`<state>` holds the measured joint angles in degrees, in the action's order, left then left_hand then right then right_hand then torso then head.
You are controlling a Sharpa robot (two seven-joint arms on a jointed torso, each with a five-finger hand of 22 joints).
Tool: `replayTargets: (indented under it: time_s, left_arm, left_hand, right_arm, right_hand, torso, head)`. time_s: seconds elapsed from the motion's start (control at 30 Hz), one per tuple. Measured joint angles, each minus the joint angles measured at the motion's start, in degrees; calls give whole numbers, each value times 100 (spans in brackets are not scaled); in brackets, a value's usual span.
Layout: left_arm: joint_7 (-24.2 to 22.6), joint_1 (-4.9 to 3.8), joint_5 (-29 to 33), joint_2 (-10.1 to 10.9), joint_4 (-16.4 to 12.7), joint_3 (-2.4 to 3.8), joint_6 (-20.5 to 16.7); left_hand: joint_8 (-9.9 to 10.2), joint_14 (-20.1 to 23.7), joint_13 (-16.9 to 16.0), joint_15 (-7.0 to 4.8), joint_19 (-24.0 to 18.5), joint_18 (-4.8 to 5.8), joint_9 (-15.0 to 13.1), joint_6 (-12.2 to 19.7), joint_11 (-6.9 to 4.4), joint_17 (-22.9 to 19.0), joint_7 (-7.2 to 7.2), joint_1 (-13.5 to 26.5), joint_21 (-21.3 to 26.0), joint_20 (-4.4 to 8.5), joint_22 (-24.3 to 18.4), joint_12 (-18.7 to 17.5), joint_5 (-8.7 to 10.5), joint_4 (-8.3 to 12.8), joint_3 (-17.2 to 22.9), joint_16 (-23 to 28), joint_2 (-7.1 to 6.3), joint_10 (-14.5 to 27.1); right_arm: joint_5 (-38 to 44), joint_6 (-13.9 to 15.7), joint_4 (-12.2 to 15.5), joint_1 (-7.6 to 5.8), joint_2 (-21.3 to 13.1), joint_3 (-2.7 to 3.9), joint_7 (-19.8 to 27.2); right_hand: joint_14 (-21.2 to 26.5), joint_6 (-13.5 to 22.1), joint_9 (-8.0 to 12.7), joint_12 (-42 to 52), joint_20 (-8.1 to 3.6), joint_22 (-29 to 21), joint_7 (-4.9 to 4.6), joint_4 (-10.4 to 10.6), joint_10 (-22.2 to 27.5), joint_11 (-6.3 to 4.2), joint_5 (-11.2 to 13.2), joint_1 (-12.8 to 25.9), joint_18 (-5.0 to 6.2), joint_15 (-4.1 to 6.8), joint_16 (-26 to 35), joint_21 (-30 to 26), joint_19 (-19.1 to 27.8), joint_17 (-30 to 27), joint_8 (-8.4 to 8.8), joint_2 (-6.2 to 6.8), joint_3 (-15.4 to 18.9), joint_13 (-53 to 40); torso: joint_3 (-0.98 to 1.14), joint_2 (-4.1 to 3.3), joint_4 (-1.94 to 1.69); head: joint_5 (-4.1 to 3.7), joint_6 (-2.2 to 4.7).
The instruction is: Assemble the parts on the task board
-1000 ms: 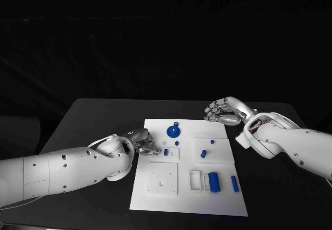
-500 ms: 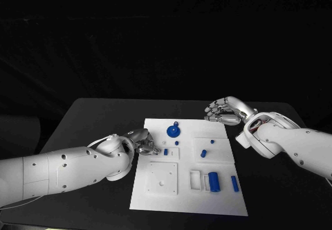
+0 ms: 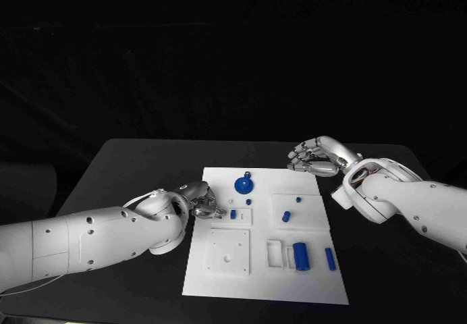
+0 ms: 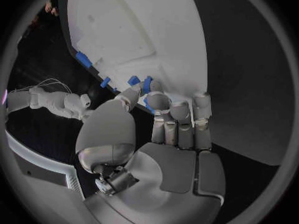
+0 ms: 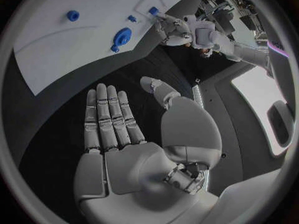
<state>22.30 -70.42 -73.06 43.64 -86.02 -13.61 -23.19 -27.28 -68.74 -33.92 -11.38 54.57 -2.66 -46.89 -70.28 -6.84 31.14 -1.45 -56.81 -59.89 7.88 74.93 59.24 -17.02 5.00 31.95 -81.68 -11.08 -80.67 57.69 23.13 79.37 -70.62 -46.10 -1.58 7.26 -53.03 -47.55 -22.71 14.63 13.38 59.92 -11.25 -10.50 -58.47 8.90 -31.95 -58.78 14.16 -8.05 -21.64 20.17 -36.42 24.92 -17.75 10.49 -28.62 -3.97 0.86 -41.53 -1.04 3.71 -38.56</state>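
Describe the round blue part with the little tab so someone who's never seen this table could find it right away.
Start at the white task board in the middle of the black table. Look at the board's far edge, left of centre: the round blue part lies there. It is the only disc-shaped blue piece; the others are small pegs or long bars.

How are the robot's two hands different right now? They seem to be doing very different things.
The left hand is curled at the task board's left edge, its fingertips closing on a small blue part; the right hand is half open, fingers together and loosely bent, holding nothing. The left hand works over the white board; the right hand hovers over black table past the board's far right corner. Both are silver, on white arms.
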Motion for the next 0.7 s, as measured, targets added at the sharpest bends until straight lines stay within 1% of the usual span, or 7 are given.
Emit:
replayTargets:
  time_s: [0.07,0.17,0.2,0.3,0.5,0.7]
  left_arm:
    - [-1,0,15,-1,2,0,6]
    - [-1,0,36,-3,7,0,16]
    - [-1,0,41,-4,10,0,18]
    - [-1,0,56,-7,17,0,27]
    - [0,0,73,-11,25,-1,33]
    - [4,0,82,-12,28,-2,34]
  left_hand:
    - [0,0,15,0,0,0,5,0,0,0,0,0,0,0,0,0,1,-97,97,0,0,0]
    - [0,2,24,-2,0,0,6,0,0,-7,0,12,0,0,0,0,21,-174,175,0,-12,0]
    - [0,3,30,-3,0,0,8,0,0,-7,0,48,0,0,0,0,22,-213,204,0,-49,0]
    - [0,4,30,-3,0,0,11,0,1,-7,0,102,0,0,-1,0,21,-291,180,0,-103,-1]
    - [-1,8,33,-9,0,0,9,0,1,-7,0,139,0,0,-1,0,21,-306,181,0,-140,-1]
    - [-2,6,35,-13,0,0,5,1,1,-6,-1,162,0,0,-1,0,21,-400,180,0,-162,-1]
  right_arm:
    - [0,0,0,0,0,0,0]
    - [-1,0,0,0,-1,0,0]
    - [-1,0,0,0,-1,0,0]
    - [-1,0,1,0,-1,0,0]
    - [-2,0,1,0,-1,0,0]
    - [-2,-1,1,0,-1,0,0]
  right_hand:
    - [0,0,5,0,0,0,0,5,0,0,0,0,0,0,0,0,0,0,0,0,5,0]
    - [0,0,5,0,0,0,0,15,0,0,0,0,-1,0,0,0,0,0,0,0,16,0]
    - [0,0,5,0,0,0,0,15,0,0,0,0,0,0,0,0,0,0,0,0,16,0]
    - [0,0,5,0,0,0,0,15,0,0,0,0,0,0,0,0,0,0,0,0,15,0]
    - [0,0,5,0,21,-1,0,15,0,0,0,0,1,0,0,0,21,0,0,0,15,0]
    - [0,0,5,0,21,-1,0,15,0,0,-22,0,1,0,0,0,21,1,0,0,15,0]
  torso:
    - [0,0,1]
    - [0,0,2]
    - [0,0,2]
    - [0,0,1]
    - [0,-1,-1]
    - [-2,-1,-1]
  head:
    - [-1,1]
    - [-2,2]
    - [-2,2]
    - [-3,3]
    - [-3,4]
    - [-3,4]
